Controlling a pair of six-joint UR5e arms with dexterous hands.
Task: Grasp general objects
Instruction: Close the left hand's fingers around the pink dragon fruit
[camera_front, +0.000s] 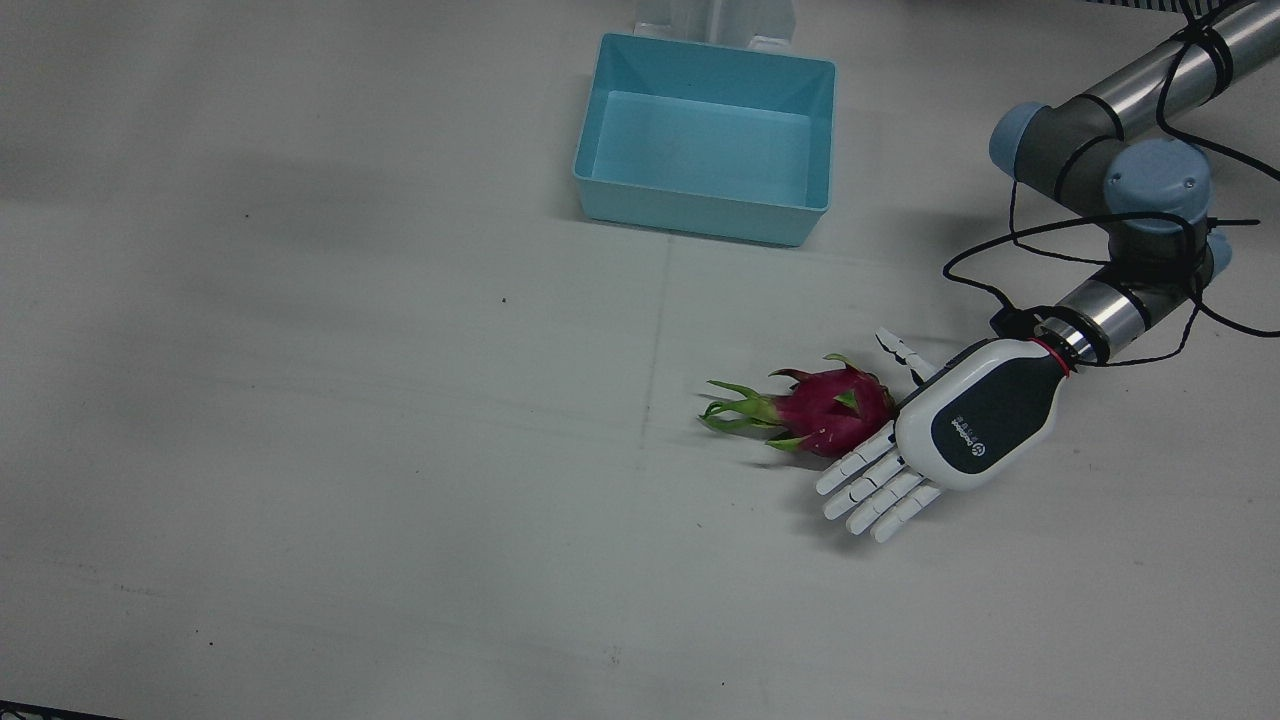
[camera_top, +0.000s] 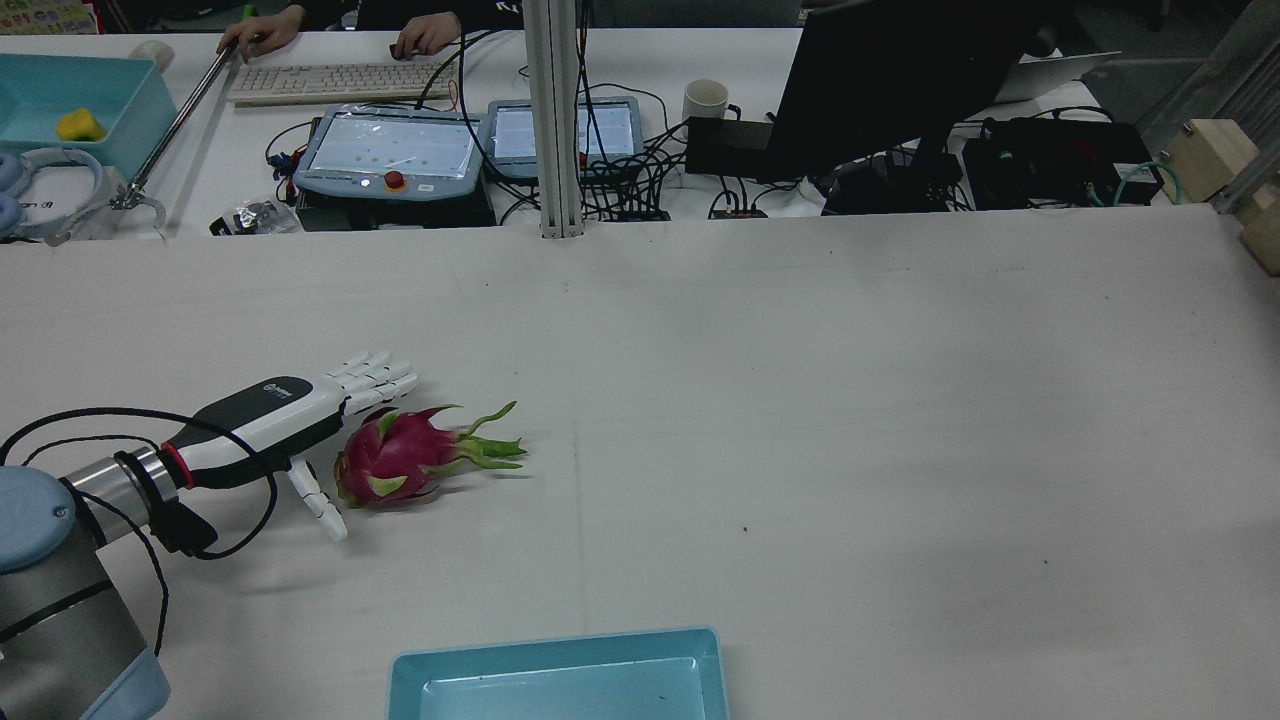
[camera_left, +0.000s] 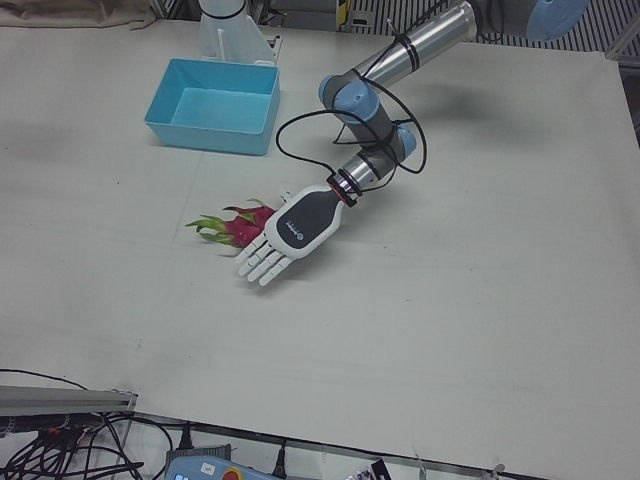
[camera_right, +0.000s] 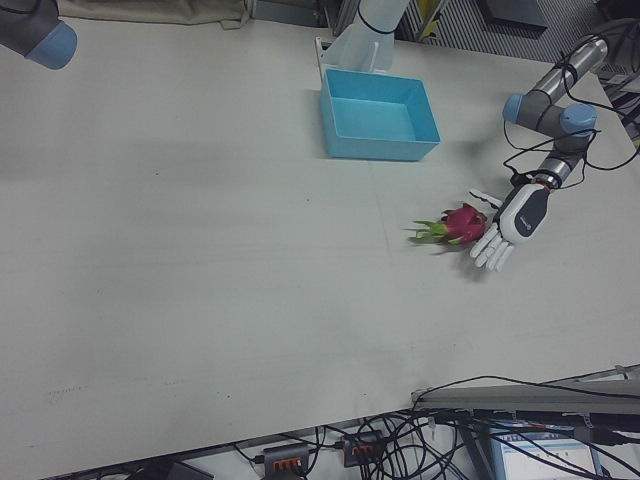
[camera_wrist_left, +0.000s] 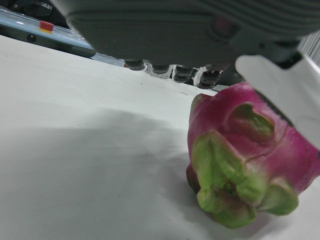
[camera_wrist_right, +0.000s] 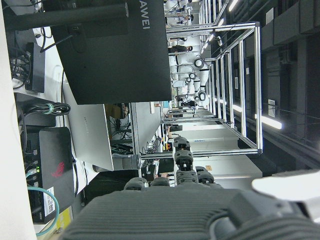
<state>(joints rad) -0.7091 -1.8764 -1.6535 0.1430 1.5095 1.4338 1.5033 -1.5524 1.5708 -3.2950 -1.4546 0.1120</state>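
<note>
A pink dragon fruit with green leafy tips lies on its side on the white table. My left hand is open right beside its rounded end, palm down and low over the table. The fingers stretch past one side of the fruit and the thumb stands on the other. The rear view shows the same, the hand being left of the fruit. In the left hand view the fruit fills the lower right, under the thumb. My right hand shows only in its own view, holding nothing.
A light blue bin stands empty at the robot's side of the table, between the pedestals. Black cable loops hang off the left wrist. Beyond the far table edge is a desk with monitors, teach pendants and a person's hands.
</note>
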